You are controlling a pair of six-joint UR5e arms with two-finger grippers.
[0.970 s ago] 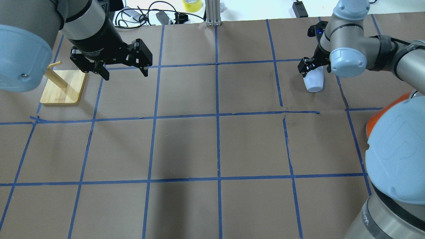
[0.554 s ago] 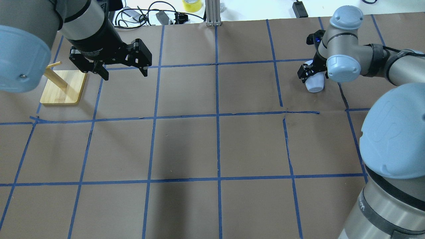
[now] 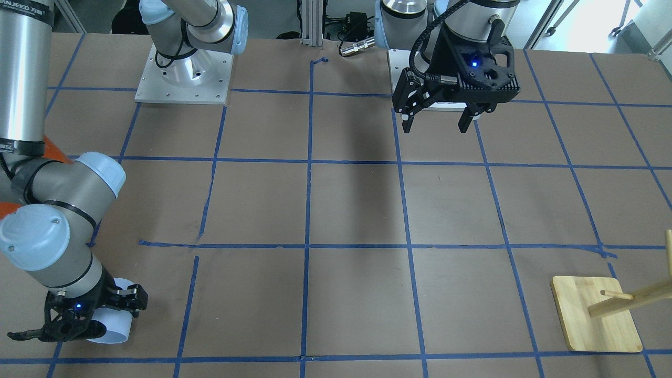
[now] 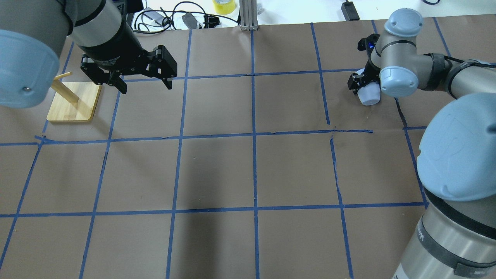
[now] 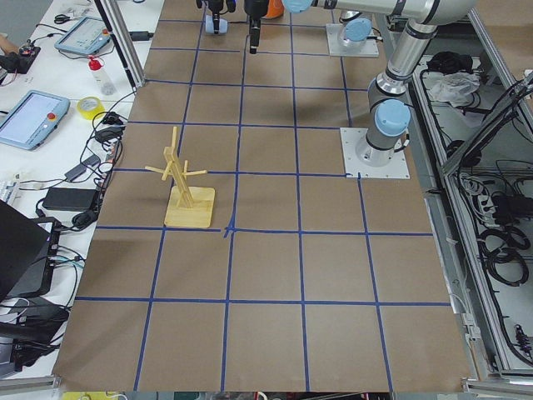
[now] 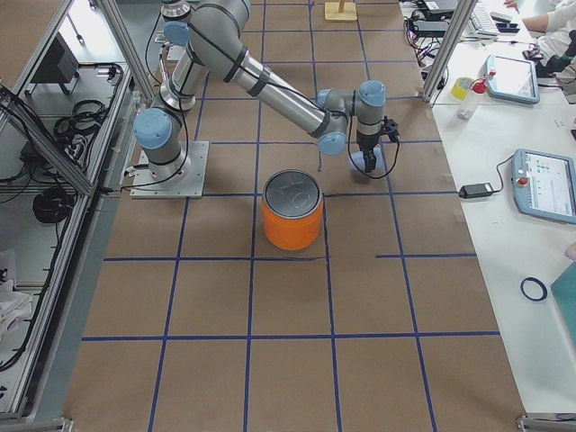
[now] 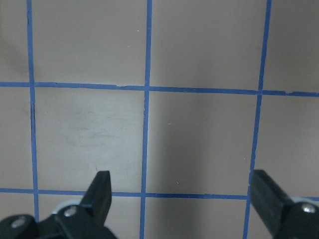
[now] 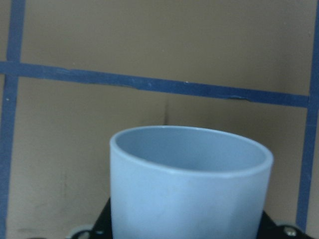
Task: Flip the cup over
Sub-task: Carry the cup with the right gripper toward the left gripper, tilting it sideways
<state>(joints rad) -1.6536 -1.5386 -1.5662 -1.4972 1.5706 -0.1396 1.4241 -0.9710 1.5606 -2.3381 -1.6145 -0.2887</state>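
Observation:
The cup [image 4: 369,95] is a small pale blue-white tumbler at the far right of the table. My right gripper [image 4: 362,83] is shut on it and holds it tilted, low over the paper. In the right wrist view the cup [image 8: 189,184] fills the lower frame, its open mouth pointing away from the gripper. It also shows in the front-facing view [image 3: 115,328], under the right gripper [image 3: 105,315]. My left gripper [image 4: 146,87] is open and empty, hovering over the far left of the table, as its wrist view [image 7: 182,194] shows.
A wooden peg stand [image 4: 73,101] stands at the far left, close to the left gripper. A large orange can [image 6: 292,211] with a silver top stands near the right arm, on the robot's side of the cup. Blue tape lines grid the brown paper.
The right gripper has closed on the cup. The right arm's elbow now hides the orange can from overhead. The left arm has not moved.

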